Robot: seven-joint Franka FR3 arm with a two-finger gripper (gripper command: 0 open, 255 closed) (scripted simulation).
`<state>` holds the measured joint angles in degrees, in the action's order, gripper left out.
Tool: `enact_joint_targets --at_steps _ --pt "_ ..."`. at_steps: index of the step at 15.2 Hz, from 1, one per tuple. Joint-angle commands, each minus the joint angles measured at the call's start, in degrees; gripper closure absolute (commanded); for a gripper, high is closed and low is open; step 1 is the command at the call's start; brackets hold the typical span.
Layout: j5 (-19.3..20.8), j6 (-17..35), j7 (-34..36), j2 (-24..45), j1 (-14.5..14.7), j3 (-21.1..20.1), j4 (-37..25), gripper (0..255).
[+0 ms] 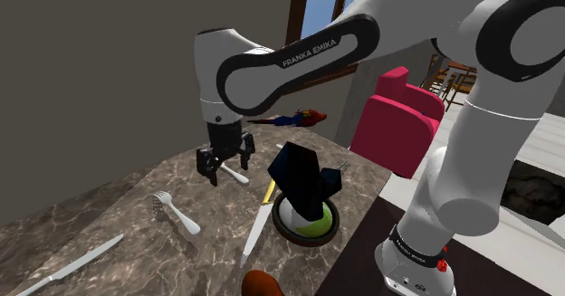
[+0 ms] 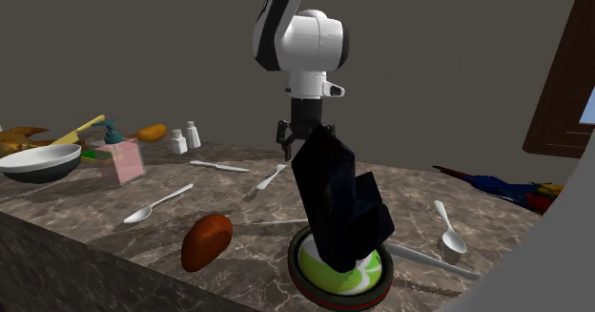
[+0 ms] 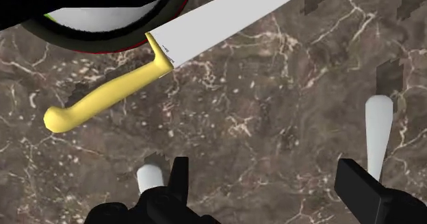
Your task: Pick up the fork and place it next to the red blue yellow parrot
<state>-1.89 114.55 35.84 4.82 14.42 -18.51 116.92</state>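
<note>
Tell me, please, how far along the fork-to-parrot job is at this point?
Done: nothing yet. The fork lies on the marbled tabletop, far from the red, blue and yellow parrot. In hand: the gripper hangs open and empty above the table, between the fork's handle and another white utensil. Left: grasp the fork, carry it over, set it beside the parrot.

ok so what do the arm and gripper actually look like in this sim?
The glossy white arm has rounded shells and dark joints. One black band carries white FRANKA EMIKA lettering. At its foot sit a black ring with small white text and a red dot. The all-black gripper ends in two blocky fingers.
</note>
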Motion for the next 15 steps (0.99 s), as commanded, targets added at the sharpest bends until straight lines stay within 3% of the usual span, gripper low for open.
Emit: enact_joint_targets --at_steps 1,9,15 --pt "1.4 0.3 2.2 4.8 1.1 -0.7 -4.5 0" --pt "6.5 -0.9 8.5 21.9 7.2 -1.3 -22.9 0" --pt "7.1 2.3 9.0 23.7 7.6 -1.0 -21.3 0"
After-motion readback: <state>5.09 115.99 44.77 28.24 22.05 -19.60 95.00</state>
